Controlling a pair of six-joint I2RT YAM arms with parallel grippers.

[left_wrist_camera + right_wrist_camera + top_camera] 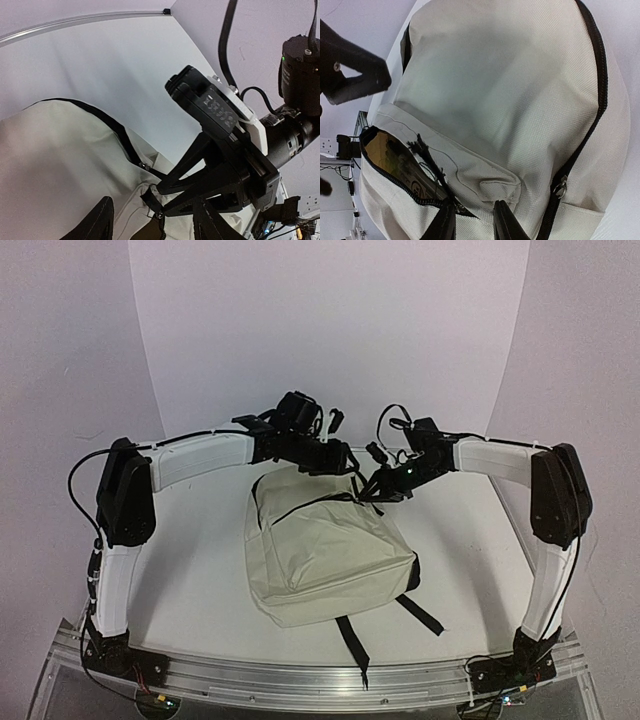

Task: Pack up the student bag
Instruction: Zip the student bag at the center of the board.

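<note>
Lying at the middle of the table (200, 570), the student bag (325, 560) has its top towards 12 o'clock, and its black straps (352, 645) trail off towards 5 and 6 o'clock. Both arms reach in from the sides and meet over the bag's top edge, the left from about 11 o'clock and the right from about 1 o'clock.

The left gripper (154, 212) hangs just above the cream fabric with its jaws wide and nothing between them. Right in front of it, the right gripper (474, 215) points down at the bag's upper corner. Its jaws are narrow, with the end of the front pocket's zip and a fold of cream cloth between them; whether they actually pinch it I cannot tell.

In the right wrist view the front pocket (395, 165) gapes, showing something glossy and brownish inside. The main zip (592, 100) runs as a black line round the bag's curved edge, and its metal puller (560, 187) lies near the jaws.
</note>
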